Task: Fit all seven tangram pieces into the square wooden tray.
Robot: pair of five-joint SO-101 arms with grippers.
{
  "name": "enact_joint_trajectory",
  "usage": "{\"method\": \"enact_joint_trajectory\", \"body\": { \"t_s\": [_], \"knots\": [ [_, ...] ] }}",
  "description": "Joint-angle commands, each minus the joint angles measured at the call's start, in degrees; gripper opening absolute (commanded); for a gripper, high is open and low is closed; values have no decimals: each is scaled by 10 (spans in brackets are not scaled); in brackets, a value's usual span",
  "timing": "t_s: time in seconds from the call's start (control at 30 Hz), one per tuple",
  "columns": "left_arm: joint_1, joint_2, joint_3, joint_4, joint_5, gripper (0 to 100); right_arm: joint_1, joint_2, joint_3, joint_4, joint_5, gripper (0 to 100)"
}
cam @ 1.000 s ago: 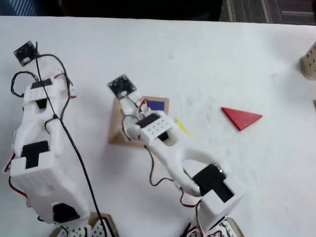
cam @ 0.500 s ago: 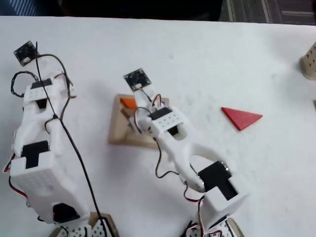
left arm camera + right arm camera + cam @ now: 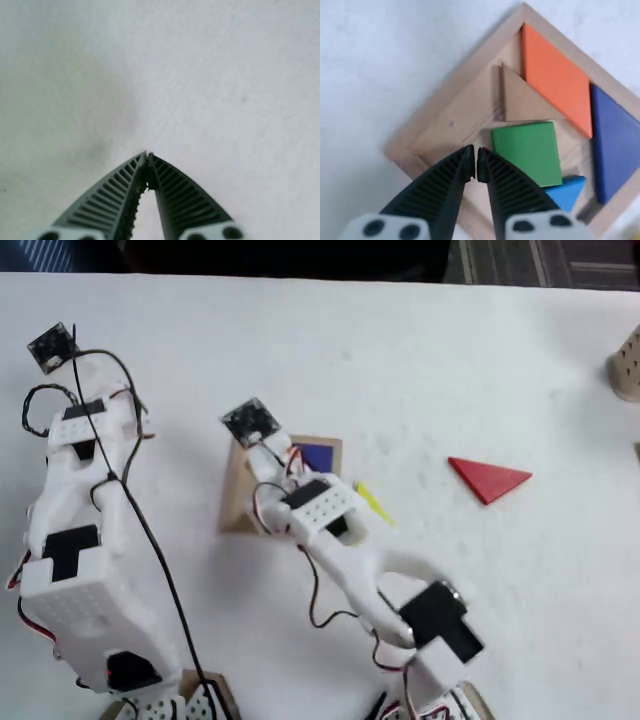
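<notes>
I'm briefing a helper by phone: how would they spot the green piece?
Find the wooden tray on the white table. Inside, the green piece lies by the light blue triangle. It is the only square and the only green one.

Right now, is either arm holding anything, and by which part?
Nothing is held. The left tool is shut over the table; the right tool is shut, empty, above the tray near the green square.

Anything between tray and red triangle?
In the high view, a yellow piece lies just off the tray; the rest is bare table up to the red triangle.
</notes>
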Motion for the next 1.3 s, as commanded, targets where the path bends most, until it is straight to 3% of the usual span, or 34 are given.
{"method": "enact_joint_trajectory", "body": {
  "t_s": [0.0,0.47,0.9,1.03,1.27],
  "knots": [
    [10,-5,-27,5,-7,22,19,5,-43,29,7,18],
    [10,-4,-28,5,-7,22,101,4,-57,64,7,18],
    [11,-4,-30,5,-7,22,86,3,-126,140,1,18],
    [11,-5,-29,5,-7,22,74,10,-138,95,1,18],
    [11,-5,-28,5,-7,22,118,71,-126,-23,7,18]
  ]
}}
